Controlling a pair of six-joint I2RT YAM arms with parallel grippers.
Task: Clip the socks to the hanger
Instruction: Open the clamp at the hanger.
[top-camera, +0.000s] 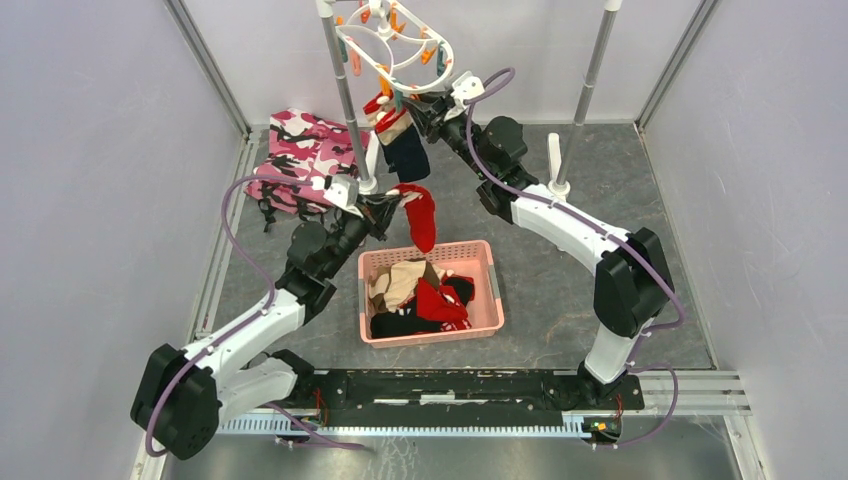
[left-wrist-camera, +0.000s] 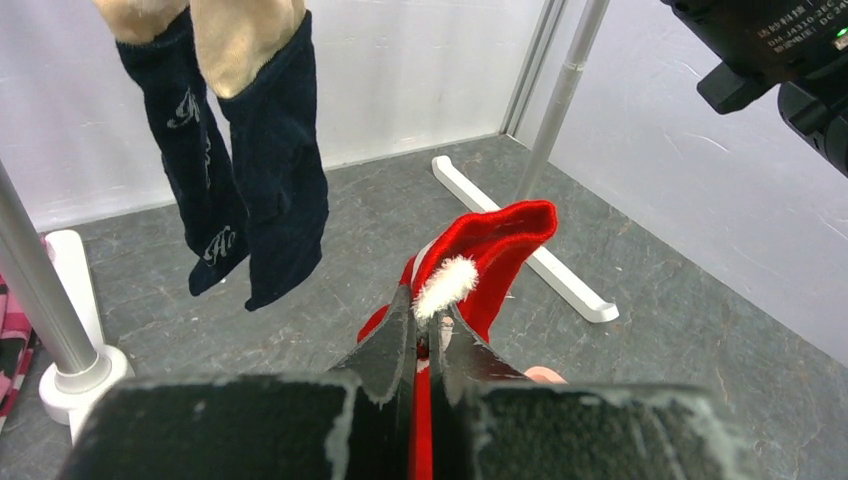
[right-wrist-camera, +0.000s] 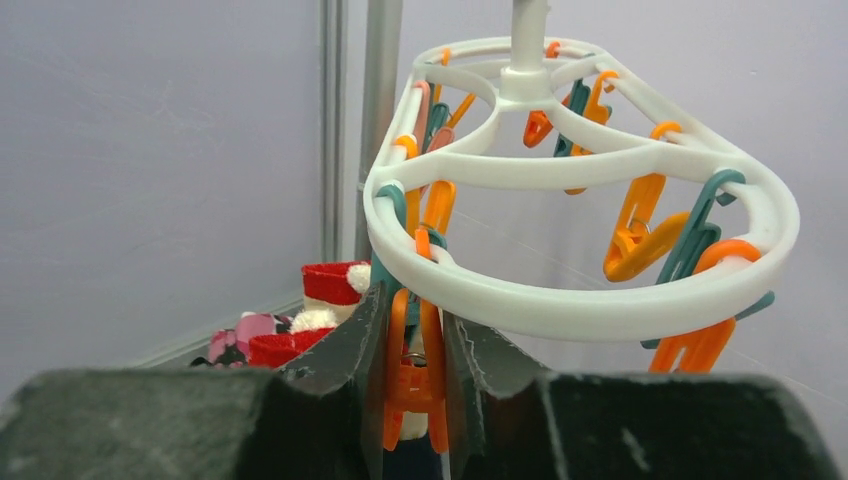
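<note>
— Left jaws?
— Clamped on red sock (top-camera: 421, 218), dangling above basket (top-camera: 490, 285) on bench (top-camera: 600, 210).
— Right jaws?
— Pinching orange clip (right-wrist-camera: 412, 385) under hanger (right-wrist-camera: 560, 305) rim; navy socks (left-wrist-camera: 270, 190) already clipped there, high by the pole (top-camera: 345, 100).

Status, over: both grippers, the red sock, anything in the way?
Left gripper jaws shut on red sock, not yet at hanger. Right gripper jaws pinching orange clip on its rim. Navy socks already hang nearby; nothing seen blocking.

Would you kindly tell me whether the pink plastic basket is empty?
No, the pink plastic basket holds beige, red and black fabric socks.
</note>
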